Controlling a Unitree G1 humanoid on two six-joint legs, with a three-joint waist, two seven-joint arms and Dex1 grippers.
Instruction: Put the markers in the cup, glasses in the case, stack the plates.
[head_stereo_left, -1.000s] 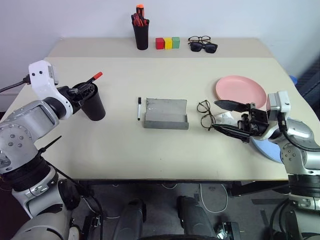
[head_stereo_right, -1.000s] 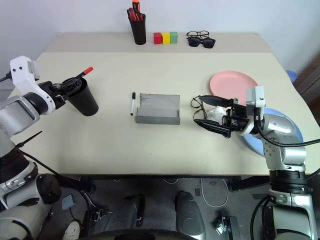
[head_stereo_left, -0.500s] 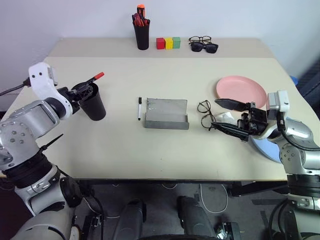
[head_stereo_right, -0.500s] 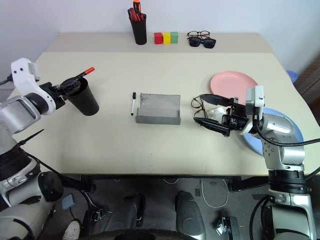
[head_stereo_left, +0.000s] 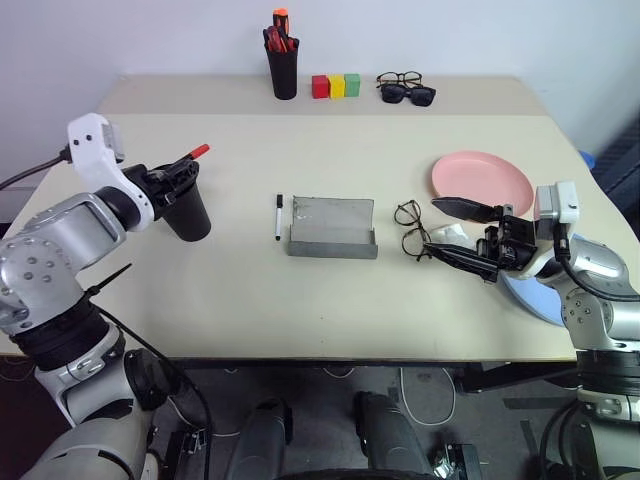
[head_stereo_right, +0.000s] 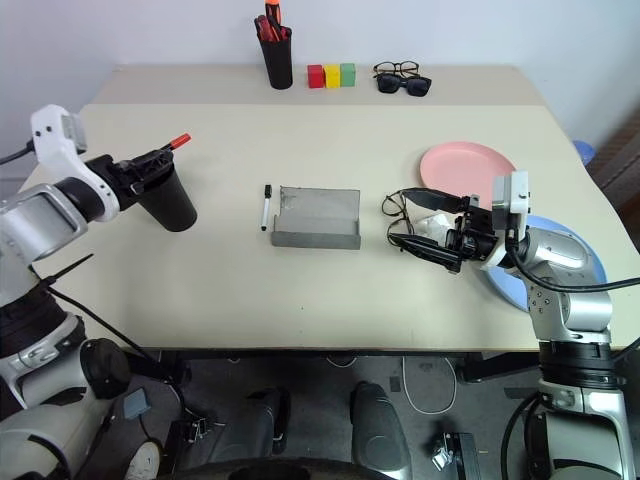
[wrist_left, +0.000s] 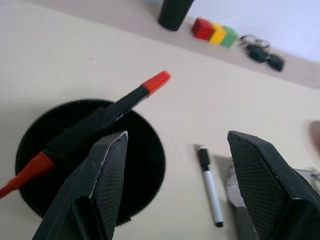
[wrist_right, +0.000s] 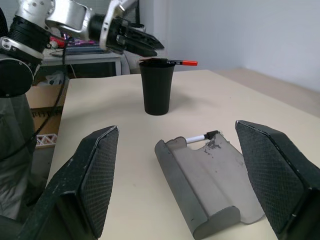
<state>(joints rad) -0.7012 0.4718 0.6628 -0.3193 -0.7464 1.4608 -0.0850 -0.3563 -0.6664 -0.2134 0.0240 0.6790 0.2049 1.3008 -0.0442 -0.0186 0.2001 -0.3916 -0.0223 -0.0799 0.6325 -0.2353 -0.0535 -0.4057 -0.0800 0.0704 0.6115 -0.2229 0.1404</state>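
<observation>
So the red marker (wrist_left: 100, 120) is lying across the rim of the black cup (head_stereo_left: 187, 212), red tip poking out over the edge toward the far right, not dropped in; the cup sits on the left side of the table (head_stereo_left: 250, 300). The left gripper (head_stereo_left: 178, 181) is right above the cup with its fingers spread apart and nothing between them in the wrist view; the marker runs just beside one finger, can't tell if they touch.

The white marker (head_stereo_left: 278, 217) lies flat in the middle of the table, just left of the grey case (head_stereo_left: 333, 228), which is lying open. The wire-framed glasses (head_stereo_left: 409, 228) sit on the table right of the case; the right gripper (head_stereo_left: 452, 232) is just right of them, jaws wide open, one finger above the other, holding nothing.

The pink plate (head_stereo_left: 482, 182) is on the right side, far of the right gripper; the blue plate (head_stereo_right: 570, 262) is nearer, partly under the right arm.

Along the far edge: a pen cup (head_stereo_left: 282, 62) with red pens, three coloured blocks (head_stereo_left: 335, 86), and two more pairs of glasses (head_stereo_left: 405, 88).
</observation>
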